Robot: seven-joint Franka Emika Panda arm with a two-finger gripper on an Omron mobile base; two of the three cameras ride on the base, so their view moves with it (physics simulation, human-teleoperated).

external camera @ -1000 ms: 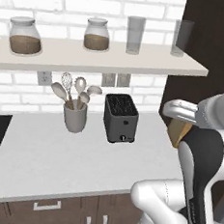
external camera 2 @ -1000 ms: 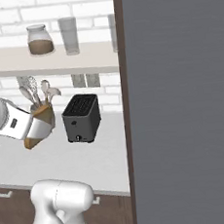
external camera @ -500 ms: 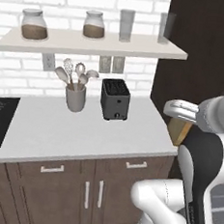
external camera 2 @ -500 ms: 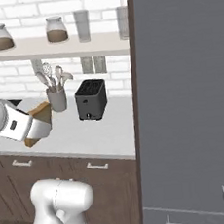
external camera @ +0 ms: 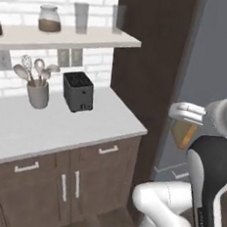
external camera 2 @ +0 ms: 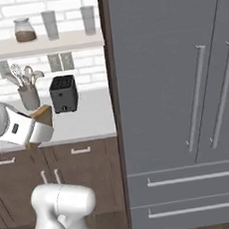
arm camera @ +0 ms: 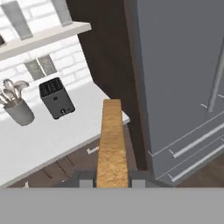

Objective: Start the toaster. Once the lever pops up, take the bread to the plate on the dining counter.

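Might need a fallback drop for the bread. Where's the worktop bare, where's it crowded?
Bare: the worktop from the toaster forward to its front edge, and right of the toaster to the end by the dark panel. Crowded: the back by the wall, where the utensil crock stands beside the toaster. The gripper holds the bread off the worktop.

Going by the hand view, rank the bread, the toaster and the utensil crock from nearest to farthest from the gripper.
1. Bread: clamped in the gripper, rising from between its fingertips.
2. Toaster: on the grey worktop, up and left of the bread.
3. Utensil crock: on the same worktop, beyond the toaster at the far left.
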